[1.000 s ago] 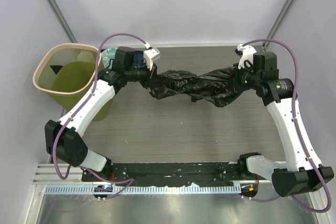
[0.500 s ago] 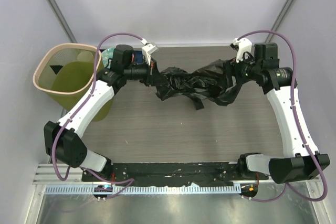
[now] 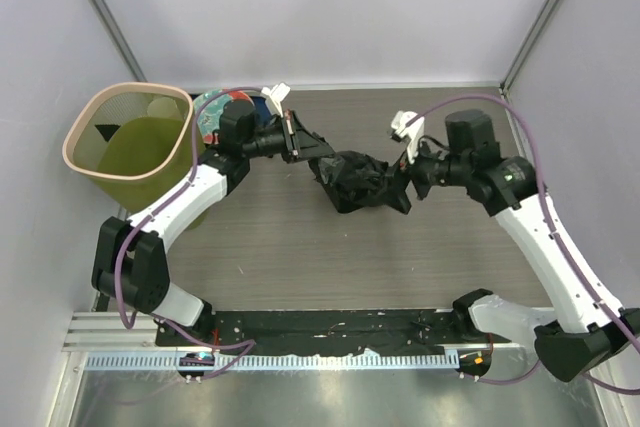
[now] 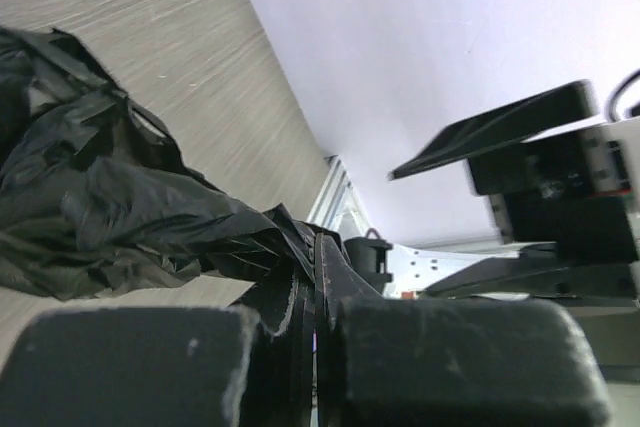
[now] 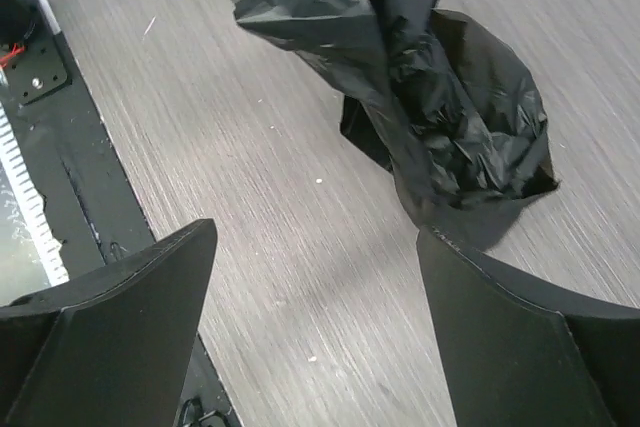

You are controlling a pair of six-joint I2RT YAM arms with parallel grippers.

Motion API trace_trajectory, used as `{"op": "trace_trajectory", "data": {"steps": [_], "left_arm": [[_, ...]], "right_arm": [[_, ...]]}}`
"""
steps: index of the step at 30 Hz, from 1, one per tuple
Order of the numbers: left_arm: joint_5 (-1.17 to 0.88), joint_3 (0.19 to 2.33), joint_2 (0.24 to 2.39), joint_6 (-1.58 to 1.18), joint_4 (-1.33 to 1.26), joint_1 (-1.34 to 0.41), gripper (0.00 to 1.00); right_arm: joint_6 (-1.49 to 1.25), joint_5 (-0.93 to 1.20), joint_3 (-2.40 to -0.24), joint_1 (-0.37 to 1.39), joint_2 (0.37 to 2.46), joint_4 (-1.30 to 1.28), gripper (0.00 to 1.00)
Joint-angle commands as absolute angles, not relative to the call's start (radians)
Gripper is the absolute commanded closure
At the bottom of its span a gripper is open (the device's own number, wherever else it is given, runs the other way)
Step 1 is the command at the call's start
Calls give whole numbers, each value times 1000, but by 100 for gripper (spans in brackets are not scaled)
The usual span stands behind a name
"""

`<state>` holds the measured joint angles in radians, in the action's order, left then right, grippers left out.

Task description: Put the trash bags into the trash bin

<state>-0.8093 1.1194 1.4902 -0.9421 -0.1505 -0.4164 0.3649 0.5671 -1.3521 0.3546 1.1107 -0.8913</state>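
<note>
The black trash bag (image 3: 360, 179) hangs bunched above the middle of the table, and one end of it rises to my left gripper (image 3: 305, 143). In the left wrist view the left gripper (image 4: 318, 247) is shut on a gathered fold of the trash bag (image 4: 100, 197). My right gripper (image 3: 405, 173) is just right of the bunch. Its wrist view shows the right gripper (image 5: 315, 235) open over bare table with nothing between the fingers, and the trash bag (image 5: 450, 117) just beyond one fingertip. The olive trash bin (image 3: 72, 143) with its pale rim stands at the far left.
A round red-and-teal plate (image 3: 207, 115) lies beside the bin, behind the left wrist. A black strip (image 3: 330, 325) and a metal rail run along the near table edge. Grey walls close in the back and both sides.
The right gripper has opened and let go of the bag, then moved left. The bag, earlier stretched between both grippers, has slumped into a bunch that only the left one holds.
</note>
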Motion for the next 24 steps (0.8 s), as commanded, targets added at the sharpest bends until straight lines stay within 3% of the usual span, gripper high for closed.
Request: {"op": "trace_trajectory", "data": {"steps": [1,9,13,14,16,24], "left_arm": [[-874,1101,1482,-1074,-357,-411,100],[-980,1094,1470,-1135,-454,-408,100],[-1008,1111,1463,-1138,-465,-405,100],[-1011,1114,1460,-1137,-459,-397,100],[-1014,1123,1456,-1114,-421,-384,100],[-890,1270,1420,-603,125,-279,100]], "right_arm": [[420,577,-1203,416,1126,-616,12],[571,635,-954,416,1163,-269,13],[568,600,-896,416,1196,-170,41],[572,585,-893,416,1201,-169,72],[598,552,-888,400,1192,-189,99],[805,476,-868,259,1040,-411,99]]}}
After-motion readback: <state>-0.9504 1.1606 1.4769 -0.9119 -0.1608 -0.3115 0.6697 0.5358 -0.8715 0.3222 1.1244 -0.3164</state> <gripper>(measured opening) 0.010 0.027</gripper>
